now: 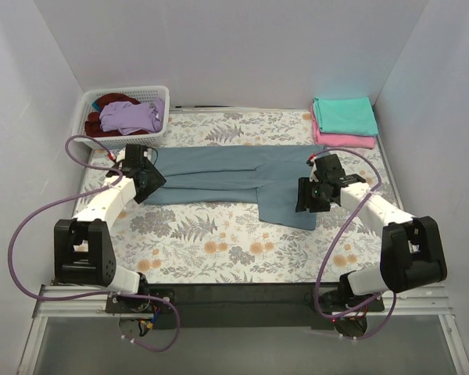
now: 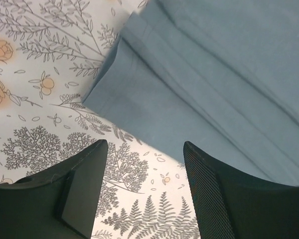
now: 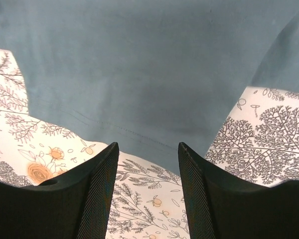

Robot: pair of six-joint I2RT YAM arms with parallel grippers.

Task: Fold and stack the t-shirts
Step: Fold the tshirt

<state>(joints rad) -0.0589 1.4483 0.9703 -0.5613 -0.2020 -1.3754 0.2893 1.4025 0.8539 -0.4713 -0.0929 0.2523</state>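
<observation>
The slate blue-grey t-shirt (image 1: pixel 234 176) lies in a long band across the floral tabletop (image 1: pixel 211 250); the left fingers (image 2: pixel 79 184) and right fingers (image 3: pixel 89 199) stand released, empty, at its two ends

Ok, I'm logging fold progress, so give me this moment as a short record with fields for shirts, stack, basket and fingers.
on table: blue-grey t-shirt, folded into a long band across the floral table, its right part reaching toward the near edge
stack: teal t-shirt folded on pink t-shirt, far right corner
basket: white basket, far left corner, holds crumpled lilac t-shirt and dark red t-shirt
left fingers: open, empty, at the band's left end
right fingers: open, empty, at its right near hem
</observation>
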